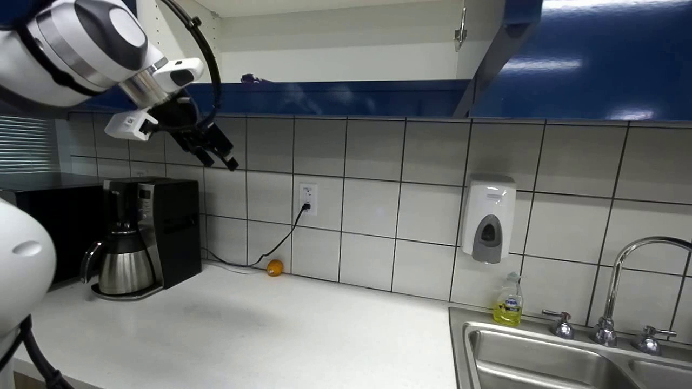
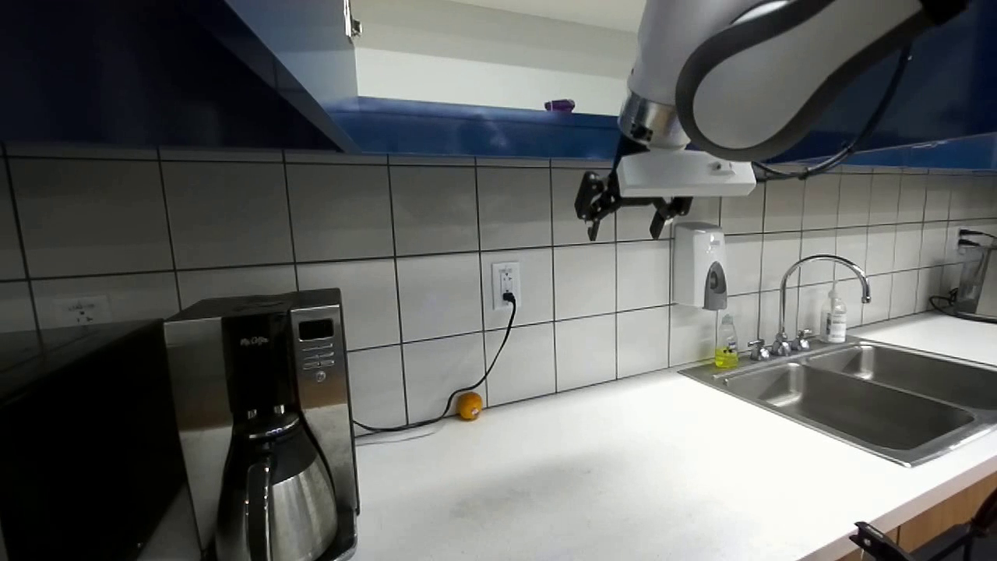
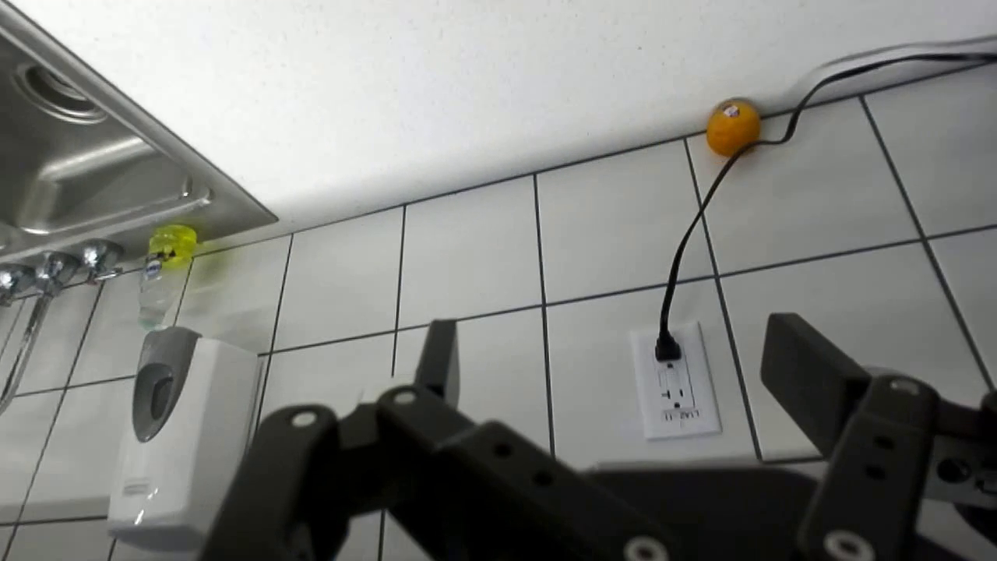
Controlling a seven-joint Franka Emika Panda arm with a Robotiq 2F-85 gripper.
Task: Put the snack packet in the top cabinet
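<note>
A coffee maker [image 1: 175,232] stands on the bench [image 1: 303,324], its silver pot [image 1: 127,270] in place, just beside a black appliance [image 1: 70,227]; past that I catch blinds [image 1: 27,146]. An orange [image 1: 274,267] sits at the foot of the tiles [image 1: 373,208], where a cord [image 3: 675,269] runs close by and climbs to an outlet [image 3: 678,382], plugged in. Further along hangs a white dispenser [image 1: 489,216], and below it a soap bottle [image 1: 508,308], yellow inside, stands upright on the back rim of the sink [image 1: 460,346]. The faucet [image 1: 611,292] rises between two handles [image 1: 563,327], with a pump bottle [image 2: 834,321] beyond.
</note>
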